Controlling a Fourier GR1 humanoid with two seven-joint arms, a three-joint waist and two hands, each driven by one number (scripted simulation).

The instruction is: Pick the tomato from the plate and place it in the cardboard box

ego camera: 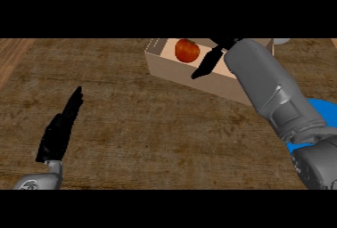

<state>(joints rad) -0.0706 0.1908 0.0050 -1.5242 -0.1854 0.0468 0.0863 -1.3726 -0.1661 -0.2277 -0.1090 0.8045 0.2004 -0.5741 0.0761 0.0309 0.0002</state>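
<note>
Head view: round red tomato point(187, 50) inside cardboard box point(172, 67); right hand point(209, 61) straight-fingered, empty.

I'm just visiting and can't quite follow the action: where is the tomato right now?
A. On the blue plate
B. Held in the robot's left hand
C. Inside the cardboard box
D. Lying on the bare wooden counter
C: the tomato sits within the walls of the cardboard box, beside the right hand, whose straight fingers are not curled round it.
</note>
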